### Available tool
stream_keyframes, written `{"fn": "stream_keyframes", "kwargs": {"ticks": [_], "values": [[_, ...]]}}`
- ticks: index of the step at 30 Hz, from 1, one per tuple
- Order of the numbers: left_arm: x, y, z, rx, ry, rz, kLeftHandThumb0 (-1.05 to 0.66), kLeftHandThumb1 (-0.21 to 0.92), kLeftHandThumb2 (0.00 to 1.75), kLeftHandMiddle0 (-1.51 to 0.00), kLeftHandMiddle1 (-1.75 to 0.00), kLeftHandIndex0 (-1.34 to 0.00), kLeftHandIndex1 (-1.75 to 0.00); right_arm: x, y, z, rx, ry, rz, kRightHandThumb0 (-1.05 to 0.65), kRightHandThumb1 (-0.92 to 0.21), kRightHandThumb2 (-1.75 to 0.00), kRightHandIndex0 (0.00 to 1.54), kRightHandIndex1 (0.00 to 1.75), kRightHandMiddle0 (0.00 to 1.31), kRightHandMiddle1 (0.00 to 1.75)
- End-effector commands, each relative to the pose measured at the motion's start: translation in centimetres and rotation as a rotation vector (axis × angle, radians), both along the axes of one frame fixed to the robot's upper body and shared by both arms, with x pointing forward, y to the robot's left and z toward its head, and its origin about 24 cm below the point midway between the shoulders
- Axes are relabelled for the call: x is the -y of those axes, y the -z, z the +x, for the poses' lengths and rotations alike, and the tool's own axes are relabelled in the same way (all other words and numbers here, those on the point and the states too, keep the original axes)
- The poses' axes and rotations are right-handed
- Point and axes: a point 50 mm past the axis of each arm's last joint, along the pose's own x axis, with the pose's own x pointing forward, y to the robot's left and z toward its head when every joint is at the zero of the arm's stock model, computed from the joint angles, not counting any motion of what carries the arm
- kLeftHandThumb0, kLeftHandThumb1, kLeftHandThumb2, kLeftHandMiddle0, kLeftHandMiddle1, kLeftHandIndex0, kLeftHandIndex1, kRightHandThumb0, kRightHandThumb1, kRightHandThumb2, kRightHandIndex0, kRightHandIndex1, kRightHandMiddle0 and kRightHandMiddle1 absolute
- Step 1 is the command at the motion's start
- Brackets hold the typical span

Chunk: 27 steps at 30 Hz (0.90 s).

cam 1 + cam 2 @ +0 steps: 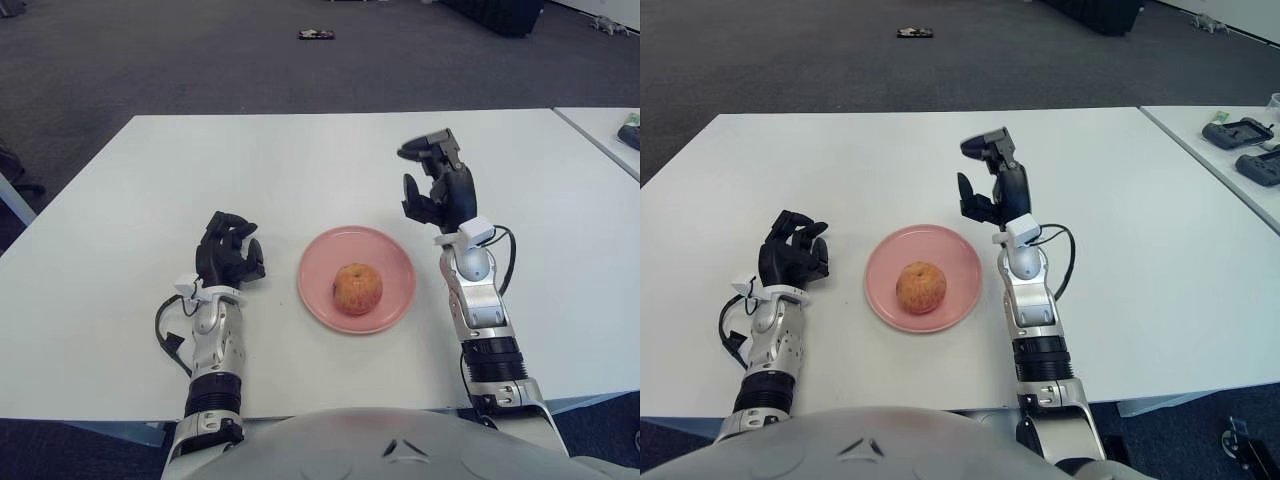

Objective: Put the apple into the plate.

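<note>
The apple (357, 289) sits in the pink plate (392, 300) on the worktop (300, 160). Right robot hand (437, 185) (fingers half open, empty) is raised just right of the plate; left robot hand (229, 250) is curled, empty.

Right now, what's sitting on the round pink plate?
A reddish-orange apple sits on the round pink plate, near its middle, with nothing else on it. The patch of plate under the apple is hidden. The right hand shows beside the plate, half open; the left hand on the other side.

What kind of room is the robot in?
Probably an office or lab room. There's grey carpet on the floor, a plain white table in front of the robot, and a second white table beside it with dark gadgets on top.
</note>
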Motion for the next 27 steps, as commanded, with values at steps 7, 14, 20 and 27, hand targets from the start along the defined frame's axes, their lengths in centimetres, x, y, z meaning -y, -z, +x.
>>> {"fn": "stream_keyframes", "kwargs": {"ticks": [7,14,20,27], "values": [[0.3,2.0,-1.3,-0.115,0.009,-0.023,-0.01,-0.08,1.75,-0.94,-1.75,-0.7,-1.66,1.0,3.0,-0.1,-0.136,0.034,0.058,-0.34,-0.92,-0.53,0.32,1.21,0.19,1.75],[0.3,2.0,-1.3,-0.111,0.012,-0.021,-0.01,-0.08,1.75,-0.94,-1.75,-0.7,-1.66,2.3,5.1,-0.2,-0.215,0.028,0.136,-0.35,-0.92,-0.53,0.38,1.24,0.19,1.75],[0.2,2.1,-1.3,-0.119,0.015,-0.008,-0.01,-0.08,1.75,-0.94,-1.75,-0.7,-1.66,2.7,6.1,-0.3,-0.263,0.054,0.164,-0.35,-0.89,-0.57,0.41,1.26,0.21,1.75],[0.2,2.1,-1.3,-0.123,0.018,0.003,-0.01,-0.08,1.75,-0.94,-1.75,-0.7,-1.66,3.0,7.0,-0.7,-0.316,0.086,0.174,-0.35,-0.85,-0.64,0.44,1.28,0.23,1.75]]}}
